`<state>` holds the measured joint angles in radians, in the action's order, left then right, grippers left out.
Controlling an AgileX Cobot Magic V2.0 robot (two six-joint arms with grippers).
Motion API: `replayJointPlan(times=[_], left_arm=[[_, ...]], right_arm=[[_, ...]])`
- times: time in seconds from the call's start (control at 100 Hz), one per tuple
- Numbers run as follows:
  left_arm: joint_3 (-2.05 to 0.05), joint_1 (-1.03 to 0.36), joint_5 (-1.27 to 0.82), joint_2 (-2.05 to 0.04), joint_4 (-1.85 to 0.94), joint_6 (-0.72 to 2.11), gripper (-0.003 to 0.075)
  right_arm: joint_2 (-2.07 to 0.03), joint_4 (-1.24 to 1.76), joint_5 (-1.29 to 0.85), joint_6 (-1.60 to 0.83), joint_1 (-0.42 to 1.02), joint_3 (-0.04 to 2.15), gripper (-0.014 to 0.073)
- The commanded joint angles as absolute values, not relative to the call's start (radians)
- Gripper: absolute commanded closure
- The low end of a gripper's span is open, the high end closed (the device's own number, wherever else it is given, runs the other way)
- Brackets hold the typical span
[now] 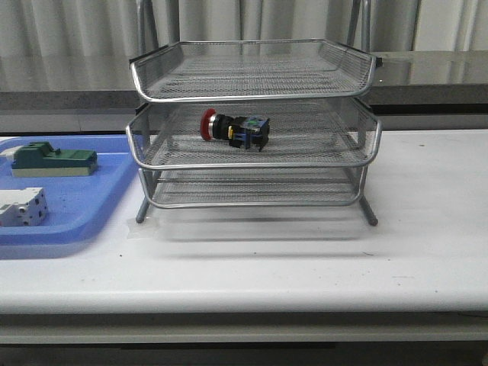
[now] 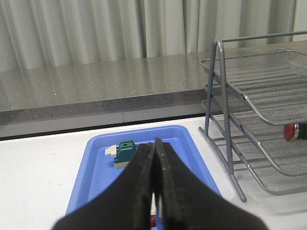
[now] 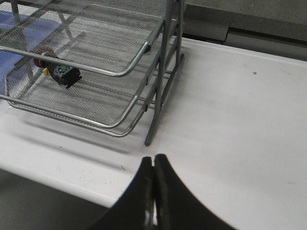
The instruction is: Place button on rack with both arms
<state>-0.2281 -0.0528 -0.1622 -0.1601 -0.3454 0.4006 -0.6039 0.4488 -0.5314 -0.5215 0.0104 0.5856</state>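
The button, red head, black body, blue-and-yellow rear, lies on its side on the middle tier of the silver wire-mesh rack. It also shows in the right wrist view, and its red head in the left wrist view. My left gripper is shut and empty, held level in front of the blue tray, well left of the rack. My right gripper is shut and empty above the table's front edge, in front of the rack's right leg. Neither arm shows in the front view.
A flat blue tray at the left holds a green block and a white block. The green block also shows in the left wrist view. A grey ledge and curtains stand behind the table.
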Motion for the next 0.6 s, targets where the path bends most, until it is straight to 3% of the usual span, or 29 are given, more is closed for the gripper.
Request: replayJointPlan(times=[0.0, 0.59], left_arm=[[-0.254, -0.051, -0.076, -0.171, -0.361, 0.392, 0.074], [-0.254, -0.051, -0.076, -0.171, -0.361, 0.392, 0.074]], right_arm=[[-0.544, 0.464, -0.465, -0.515, 0.005, 0.569, 0.0653], [-0.463, 0.464, -0.484, -0.515, 0.005, 0.52, 0.0653]])
